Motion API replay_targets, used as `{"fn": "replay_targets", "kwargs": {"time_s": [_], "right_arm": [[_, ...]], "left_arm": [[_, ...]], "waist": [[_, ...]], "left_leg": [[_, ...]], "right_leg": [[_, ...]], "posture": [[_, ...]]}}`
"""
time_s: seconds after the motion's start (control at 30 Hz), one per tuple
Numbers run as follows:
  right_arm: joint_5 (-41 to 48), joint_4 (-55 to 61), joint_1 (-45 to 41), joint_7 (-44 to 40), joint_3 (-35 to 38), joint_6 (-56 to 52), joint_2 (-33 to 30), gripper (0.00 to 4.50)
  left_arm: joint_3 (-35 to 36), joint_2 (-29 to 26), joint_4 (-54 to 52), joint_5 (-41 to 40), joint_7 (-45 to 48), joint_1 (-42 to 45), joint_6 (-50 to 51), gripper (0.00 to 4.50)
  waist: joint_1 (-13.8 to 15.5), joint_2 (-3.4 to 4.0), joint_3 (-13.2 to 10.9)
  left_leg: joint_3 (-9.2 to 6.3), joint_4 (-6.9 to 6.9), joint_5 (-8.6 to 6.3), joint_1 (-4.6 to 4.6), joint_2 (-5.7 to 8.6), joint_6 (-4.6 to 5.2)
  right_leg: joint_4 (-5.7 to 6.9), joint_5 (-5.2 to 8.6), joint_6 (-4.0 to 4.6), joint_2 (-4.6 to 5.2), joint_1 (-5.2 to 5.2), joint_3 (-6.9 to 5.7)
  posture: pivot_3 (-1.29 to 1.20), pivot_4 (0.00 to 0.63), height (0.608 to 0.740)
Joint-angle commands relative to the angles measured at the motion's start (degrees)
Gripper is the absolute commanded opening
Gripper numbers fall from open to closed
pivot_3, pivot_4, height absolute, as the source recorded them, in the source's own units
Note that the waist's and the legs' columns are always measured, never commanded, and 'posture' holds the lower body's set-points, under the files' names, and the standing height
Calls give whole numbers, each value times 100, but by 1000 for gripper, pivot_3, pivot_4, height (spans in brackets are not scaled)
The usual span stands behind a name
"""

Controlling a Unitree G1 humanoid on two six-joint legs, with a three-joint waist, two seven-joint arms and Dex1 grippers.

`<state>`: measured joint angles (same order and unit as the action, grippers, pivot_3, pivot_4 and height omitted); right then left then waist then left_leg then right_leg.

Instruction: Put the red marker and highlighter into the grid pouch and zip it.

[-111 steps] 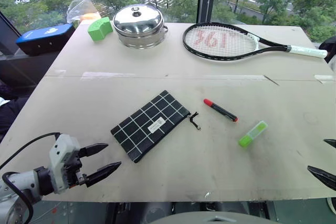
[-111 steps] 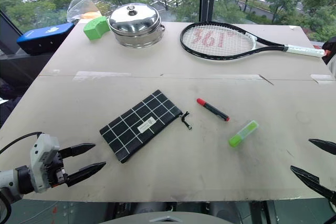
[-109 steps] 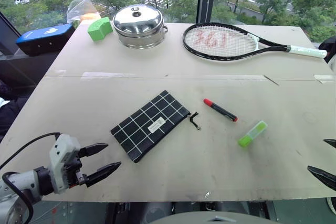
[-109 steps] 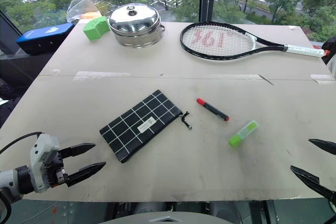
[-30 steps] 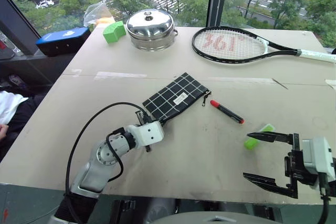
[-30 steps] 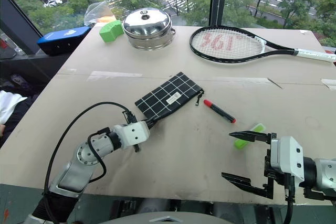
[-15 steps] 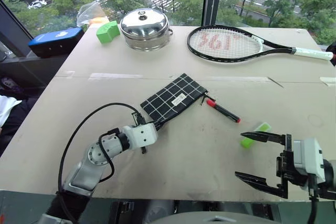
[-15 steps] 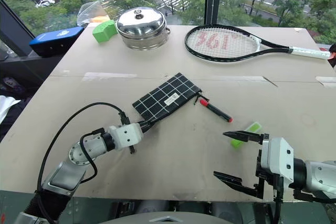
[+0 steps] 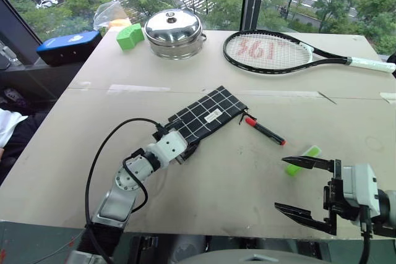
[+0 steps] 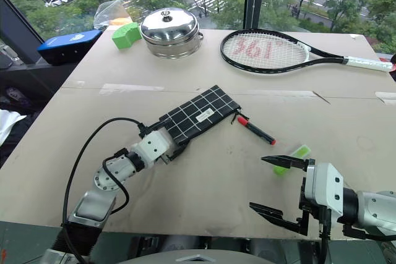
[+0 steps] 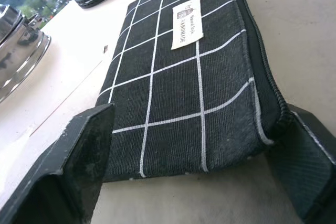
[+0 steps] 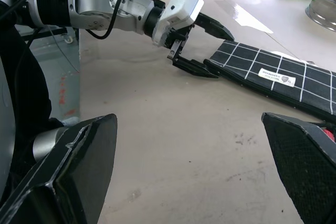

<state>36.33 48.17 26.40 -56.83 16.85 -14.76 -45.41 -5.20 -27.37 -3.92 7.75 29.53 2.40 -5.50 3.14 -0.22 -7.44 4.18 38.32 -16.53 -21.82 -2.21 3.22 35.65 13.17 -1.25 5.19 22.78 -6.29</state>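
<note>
Fingers, left (image 11: 84, 150): your left gripper (image 11: 197, 174) is spread, straddling the pouch's near end.
Fingers, right: spread, empty.
Pouch (image 9: 207, 115): mid-table (image 9: 204, 196).
Marker (image 9: 265, 132): just beside its zipper end.
Highlighter (image 9: 302, 159): by your right gripper (image 9: 303, 185).

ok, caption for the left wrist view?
Open left gripper straddling the near end of the grid pouch, its white label facing up, on the table.
</note>
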Motion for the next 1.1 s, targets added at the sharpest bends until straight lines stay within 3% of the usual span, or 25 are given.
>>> {"fn": "replay_targets", "kwargs": {"time_s": [0.03,0.1,0.2,0.27,0.47,0.6,0.73,0.8,0.93,1.1], "right_arm": [[26,154,-63,70,83,32,-14,4500],[1,146,-86,90,49,33,-7,4500],[-60,165,-103,173,-35,38,31,4500],[-104,201,-68,247,-74,46,76,4500],[-173,297,-21,429,-202,1,177,4500],[-121,382,-133,790,-344,-198,286,4500],[-128,380,-734,1744,-702,-911,532,4500],[133,388,-1181,2193,-881,-1399,643,4500],[-241,146,-2630,3449,-1493,-3023,680,4500],[-207,-939,-4216,4565,-1905,-4489,1770,4500]], "left_arm": [[-154,175,39,-243,177,46,492,4462],[-173,260,66,-394,260,75,625,4462],[-386,31,543,248,38,277,72,4462],[-629,-199,1077,690,-71,446,-623,3967],[-900,-292,1846,776,-37,705,-1433,1423],[-751,-376,1865,458,187,635,-1535,43],[-467,-519,1341,-218,640,503,-1326,43],[-292,-577,931,-662,895,463,-898,43],[38,-800,96,-1314,1279,519,-29,43],[181,-1029,-620,-1692,1587,671,775,43]], "waist": [[1,-7,-4],[2,-9,-5],[67,-9,-4],[100,-11,-2],[80,16,19],[65,55,45],[0,54,45],[-98,19,23],[-167,-22,-3],[-195,-46,-26]], "left_leg": [[0,0,0,0,0,0],[0,1,0,0,0,0],[0,1,0,0,3,1],[1,1,0,-1,3,1],[2,1,-4,6,3,-7],[5,0,-3,7,4,-5],[3,-4,0,7,-2,0],[1,-6,0,3,-6,0],[4,-5,0,-27,-3,-1],[-10,-1,4,-51,-2,-5]], "right_leg": [[0,0,0,0,0,0],[0,0,0,0,0,-1],[-1,0,0,-1,0,-2],[-2,0,0,1,-1,0],[-2,0,0,6,-6,0],[-2,0,-1,12,-7,-1],[-2,0,-1,1,0,-4],[-2,0,-1,-3,3,-7],[-2,-13,22,-1,29,-3],[-1,-17,26,-2,37,-22]], "posture": [[0,150,740],[0,150,740],[0,150,740],[0,150,740],[0,150,740],[0,150,740],[0,150,740],[0,150,740],[0,150,740],[0,150,740]]}}
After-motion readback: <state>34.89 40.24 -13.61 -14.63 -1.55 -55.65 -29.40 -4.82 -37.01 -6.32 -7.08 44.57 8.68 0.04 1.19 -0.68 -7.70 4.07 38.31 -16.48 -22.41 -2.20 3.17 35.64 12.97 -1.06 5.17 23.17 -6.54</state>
